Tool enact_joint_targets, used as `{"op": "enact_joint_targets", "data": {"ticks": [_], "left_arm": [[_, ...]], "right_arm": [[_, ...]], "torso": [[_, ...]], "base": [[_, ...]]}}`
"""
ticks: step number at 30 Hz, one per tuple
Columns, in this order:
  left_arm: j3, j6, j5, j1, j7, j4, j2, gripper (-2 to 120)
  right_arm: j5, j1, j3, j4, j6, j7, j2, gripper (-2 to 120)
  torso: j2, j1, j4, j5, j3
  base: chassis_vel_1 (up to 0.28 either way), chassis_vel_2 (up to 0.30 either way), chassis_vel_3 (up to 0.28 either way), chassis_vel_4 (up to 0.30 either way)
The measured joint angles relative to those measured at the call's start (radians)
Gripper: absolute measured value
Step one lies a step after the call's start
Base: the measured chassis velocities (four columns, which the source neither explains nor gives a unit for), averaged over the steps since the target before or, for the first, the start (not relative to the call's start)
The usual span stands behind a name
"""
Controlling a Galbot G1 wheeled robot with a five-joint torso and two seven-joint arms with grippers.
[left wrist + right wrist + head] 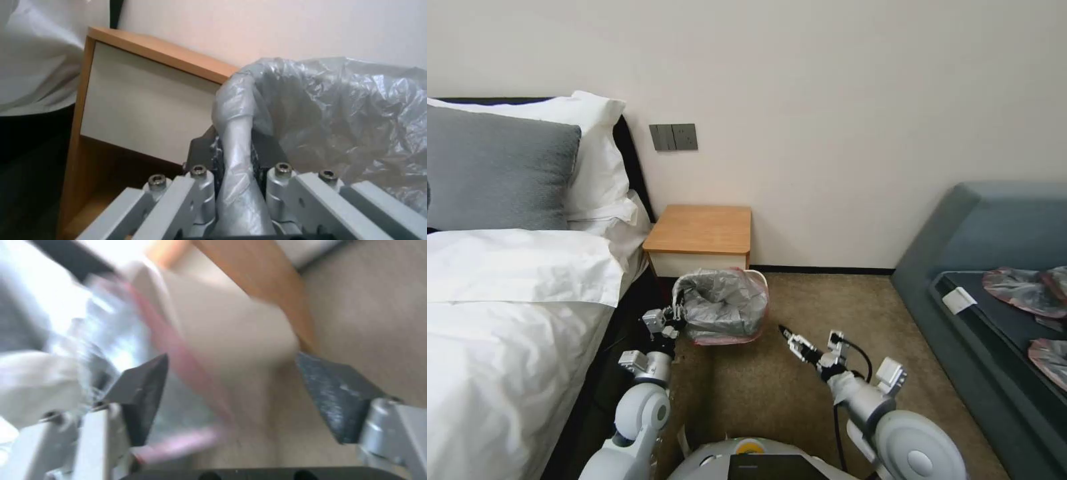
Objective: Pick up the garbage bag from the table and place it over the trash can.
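Bed (507,313) on the left, nightstand (700,240) against the wall beside it, worktop bare. Trash can (222,336) sits on the carpet in front of it, garbage bag (724,303) draped over its rim. Left gripper (675,313) at the bin's left edge, fingers (202,156) clamped on a fold of bag film. Right gripper (790,337) just right of the bin, fingers (333,393) wide apart, holding nothing.
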Motion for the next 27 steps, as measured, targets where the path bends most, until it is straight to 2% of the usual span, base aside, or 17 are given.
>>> {"op": "enact_joint_targets", "data": {"ticks": [1, 2, 5, 6, 8, 9, 19, 25, 27], "left_arm": [[0.001, 0.0, 0.0, 0.0, 0.0, -0.001, 0.001, 9], [0.001, 0.0, 0.0, 0.0, 0.0, -0.001, 0.001, 9], [0.004, 0.0, 0.0, 0.004, 0.0, -0.009, 0.004, 9], [0.004, 0.0, 0.0, 0.004, 0.0, -0.009, 0.004, 9], [0.007, 0.0, 0.001, 0.007, 0.0, -0.015, 0.006, 9], [0.007, 0.0, 0.002, 0.007, 0.0, -0.016, 0.007, 9], [0.009, 0.004, 0.008, 0.009, 0.002, -0.025, 0.006, 9], [0.014, 0.004, 0.012, 0.009, 0.003, -0.026, 0.001, 9], [0.017, 0.004, 0.015, 0.011, 0.003, -0.026, -0.001, 9]], "right_arm": [[-0.016, 0.032, -0.001, 0.0, 0.031, -0.048, -0.01, 82], [-0.016, 0.032, -0.001, 0.0, 0.031, -0.048, -0.01, 82], [-0.173, 0.103, -0.014, -0.003, 0.127, -0.213, -0.051, 96], [-0.173, 0.103, -0.014, -0.003, 0.127, -0.213, -0.051, 96], [-0.354, 0.145, -0.032, -0.043, 0.208, -0.331, -0.073, 100], [-0.397, 0.159, -0.04, -0.059, 0.226, -0.354, -0.077, 100], [-0.581, 0.208, -0.14, -0.168, 0.3, -0.407, -0.066, 100], [-0.609, 0.227, -0.157, -0.221, 0.329, -0.411, -0.053, 100], [-0.611, 0.238, -0.16, -0.239, 0.335, -0.411, -0.049, 92]], "torso": [[0.0, 0.0, 0.0002, 0.0, 0.0], [0.0, 0.0, 0.0002, 0.0, 0.0], [0.0, 0.0, 0.0002, 0.0, 0.0], [0.0, 0.0, 0.0002, 0.0, 0.0], [0.0, 0.0, 0.0003, 0.0, 0.0], [0.0, 0.0, 0.0003, 0.0001, 0.0], [0.0, 0.0, 0.0002, -0.0001, 0.0], [0.0, 0.0, 0.0001, -0.0001, 0.0], [0.0, 0.0, 0.0002, 0.0, 0.0]], "base": [[0.0, 0.0, 0.0, 0.0], [0.0, 0.0, 0.0, 0.0], [0.0, 0.0, 0.0, 0.0], [0.0, 0.0, 0.0, 0.0], [0.0, 0.0, 0.0, 0.0], [0.0, 0.0, 0.0, 0.0], [0.0, 0.0, 0.0, 0.0], [0.0, 0.0, 0.0, 0.0], [0.0, 0.0, 0.0, 0.0]]}}
